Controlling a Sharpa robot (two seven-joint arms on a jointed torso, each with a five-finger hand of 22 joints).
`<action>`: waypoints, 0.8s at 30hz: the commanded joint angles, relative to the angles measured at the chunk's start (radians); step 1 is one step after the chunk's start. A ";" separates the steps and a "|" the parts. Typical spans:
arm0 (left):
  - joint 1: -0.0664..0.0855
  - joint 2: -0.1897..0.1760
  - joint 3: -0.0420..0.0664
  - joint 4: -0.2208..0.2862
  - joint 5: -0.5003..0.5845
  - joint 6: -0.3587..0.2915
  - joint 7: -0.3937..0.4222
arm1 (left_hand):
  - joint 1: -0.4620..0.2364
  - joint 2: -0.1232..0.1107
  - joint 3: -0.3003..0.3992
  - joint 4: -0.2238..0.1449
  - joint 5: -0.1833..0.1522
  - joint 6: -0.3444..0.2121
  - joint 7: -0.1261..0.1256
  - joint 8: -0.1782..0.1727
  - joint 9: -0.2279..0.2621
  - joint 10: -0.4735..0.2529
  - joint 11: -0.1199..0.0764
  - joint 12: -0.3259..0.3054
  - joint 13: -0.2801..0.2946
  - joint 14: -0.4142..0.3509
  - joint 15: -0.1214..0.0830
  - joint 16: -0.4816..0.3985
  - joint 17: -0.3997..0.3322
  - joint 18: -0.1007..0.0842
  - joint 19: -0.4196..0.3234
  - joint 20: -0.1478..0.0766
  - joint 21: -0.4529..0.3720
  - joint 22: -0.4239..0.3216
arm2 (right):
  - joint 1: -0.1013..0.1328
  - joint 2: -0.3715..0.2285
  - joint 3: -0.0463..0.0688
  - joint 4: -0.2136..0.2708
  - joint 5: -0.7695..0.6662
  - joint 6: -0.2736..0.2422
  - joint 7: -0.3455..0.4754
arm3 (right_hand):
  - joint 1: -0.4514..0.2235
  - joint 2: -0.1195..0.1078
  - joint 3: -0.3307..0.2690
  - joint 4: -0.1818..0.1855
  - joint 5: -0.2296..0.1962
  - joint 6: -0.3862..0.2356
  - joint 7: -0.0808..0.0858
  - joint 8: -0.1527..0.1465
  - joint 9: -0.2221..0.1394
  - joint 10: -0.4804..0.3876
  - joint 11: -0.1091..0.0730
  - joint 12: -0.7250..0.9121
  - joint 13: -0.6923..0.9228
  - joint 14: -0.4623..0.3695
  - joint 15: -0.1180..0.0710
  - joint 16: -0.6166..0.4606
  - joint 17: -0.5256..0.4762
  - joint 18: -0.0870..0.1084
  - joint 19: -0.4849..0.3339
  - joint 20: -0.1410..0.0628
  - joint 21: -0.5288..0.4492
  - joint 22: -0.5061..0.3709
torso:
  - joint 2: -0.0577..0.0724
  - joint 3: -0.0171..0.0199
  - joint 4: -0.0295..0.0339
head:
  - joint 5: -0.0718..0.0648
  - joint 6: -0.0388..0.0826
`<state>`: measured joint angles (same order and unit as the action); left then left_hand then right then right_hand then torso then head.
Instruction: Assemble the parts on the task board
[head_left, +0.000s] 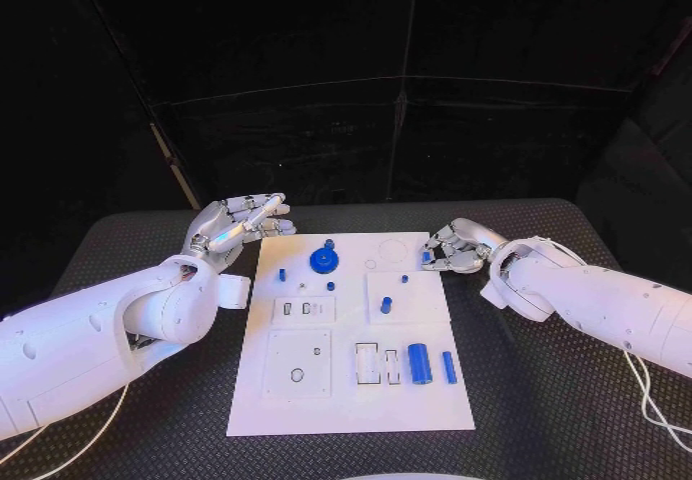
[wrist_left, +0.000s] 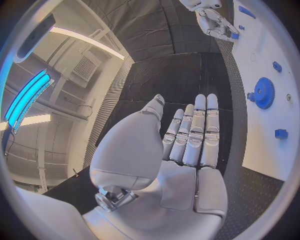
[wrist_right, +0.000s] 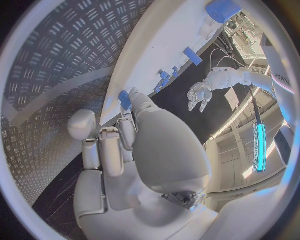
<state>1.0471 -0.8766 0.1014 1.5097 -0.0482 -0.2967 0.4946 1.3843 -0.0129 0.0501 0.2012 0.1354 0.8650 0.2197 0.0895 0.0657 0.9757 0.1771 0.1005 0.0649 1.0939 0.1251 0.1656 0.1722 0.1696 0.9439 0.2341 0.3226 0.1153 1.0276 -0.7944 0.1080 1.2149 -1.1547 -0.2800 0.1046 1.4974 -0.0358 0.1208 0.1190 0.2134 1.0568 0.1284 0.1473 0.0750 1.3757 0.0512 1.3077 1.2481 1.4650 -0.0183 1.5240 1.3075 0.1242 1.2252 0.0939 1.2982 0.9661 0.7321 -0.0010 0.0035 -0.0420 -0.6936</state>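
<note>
Nearest in the head view, long blue pins (head_left: 420, 363) lie loose at the near end of the white board (head_left: 346, 405) on the black counter (head_left: 548, 420), with a blue gear (head_left: 325, 262) already seated farther up.

From the left wrist, the left hand (wrist_left: 187, 145) is released, fingers (wrist_left: 199, 125) straight beside the board, seemingly waiting.

From the right wrist, the right hand (wrist_right: 134, 150) pinches a small blue piece (wrist_right: 125, 99) at the board's edge, probably to carry it to its slot.

Black tabletop (head_left: 548, 400) with a raised tread pattern, white task board (head_left: 353, 400) lying flat at its middle, thin white cables (head_left: 649, 395) trailing at the right
</note>
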 joint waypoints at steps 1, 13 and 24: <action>0.001 0.000 0.001 0.001 -0.003 0.011 0.006 | 0.011 0.002 -0.002 -0.006 -0.005 0.004 0.015 -0.003 0.000 0.002 0.005 -0.003 -0.001 0.004 0.003 -0.004 0.001 0.013 0.008 -0.001 -0.007 -0.001 | 0.001 0.000 0.000 0.002 -0.010 -0.036 -0.001 | 0.005 0.025 0.017 -0.004 -0.021 0.014 -0.005 0.007 0.001 0.006 -0.013 0.004 0.000 0.080 -0.011 0.006 0.135 -0.008 0.002 -0.010 0.006 0.002 | 0.000 0.0004 0.0002 | 0.001 0.000; 0.001 -0.004 0.001 0.004 -0.003 0.010 0.004 | 0.014 0.004 0.000 -0.009 -0.005 0.005 0.015 -0.005 0.000 0.003 0.005 -0.004 -0.001 0.004 0.002 -0.006 0.002 0.014 0.009 -0.001 -0.007 -0.002 | 0.002 -0.025 0.001 0.067 -0.019 -0.080 -0.019 | 0.012 0.043 0.048 -0.022 -0.039 0.026 -0.011 0.010 0.000 0.008 -0.017 0.002 0.000 0.083 -0.015 0.011 0.151 -0.009 0.004 -0.015 0.008 0.006 | -0.002 -0.0007 -0.0002 | 0.003 0.001; 0.002 -0.004 0.001 0.006 -0.003 0.010 0.001 | 0.016 0.005 0.001 -0.011 -0.005 0.005 0.015 -0.005 0.000 0.003 0.005 -0.005 -0.001 0.005 0.002 -0.007 0.002 0.014 0.009 -0.001 -0.008 -0.003 | 0.004 -0.016 0.003 0.263 -0.094 -0.127 -0.165 | 0.001 0.041 0.059 -0.032 -0.065 0.034 -0.013 0.012 -0.001 0.005 -0.019 -0.006 -0.008 0.085 -0.017 0.014 0.162 -0.009 0.004 -0.017 0.007 0.005 | -0.011 -0.0063 0.0002 | 0.011 -0.002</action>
<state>1.0471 -0.8819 0.1014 1.5137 -0.0483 -0.2967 0.4927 1.3885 -0.0087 0.0502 0.1955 0.1354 0.8650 0.2197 0.0895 0.0657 0.9757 0.1770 0.1005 0.0649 1.0939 0.1251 0.1618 0.1732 0.1695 0.9439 0.2340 0.3186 0.1136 1.0297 -0.8204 0.1100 1.4589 -1.1989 -0.3690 0.0133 1.4913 -0.0084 0.1750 0.0866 0.1512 1.0724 0.1238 0.1526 0.0729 1.3724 0.0475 1.3077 1.2439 1.4687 -0.0289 1.5315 1.3074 0.1243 1.2311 0.0854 1.3023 0.9714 0.7239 -0.0054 0.0032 -0.0327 -0.6950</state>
